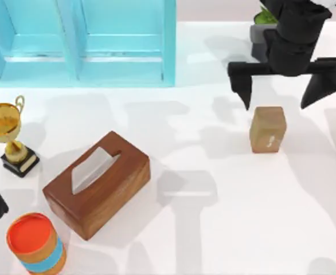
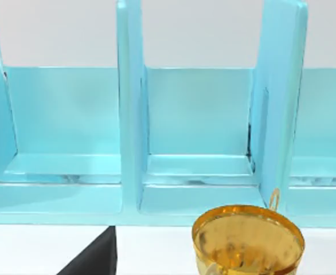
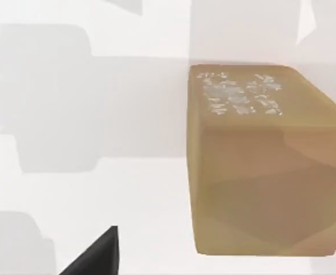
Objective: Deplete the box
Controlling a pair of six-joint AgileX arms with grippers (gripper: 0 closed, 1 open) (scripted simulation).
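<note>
Risks toppling the small tan box (image 1: 268,130) near the tabletop's right edge: right gripper (image 1: 286,86) spread wide, off-centre

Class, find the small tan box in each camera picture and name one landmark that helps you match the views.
Top view: the small tan box stands on the white table, right of centre, just below the open right gripper.
Left wrist view: not in it.
Right wrist view: the box appears large, on the table.
Shared landmark: the white speckled mark on the box, also in the top view.
</note>
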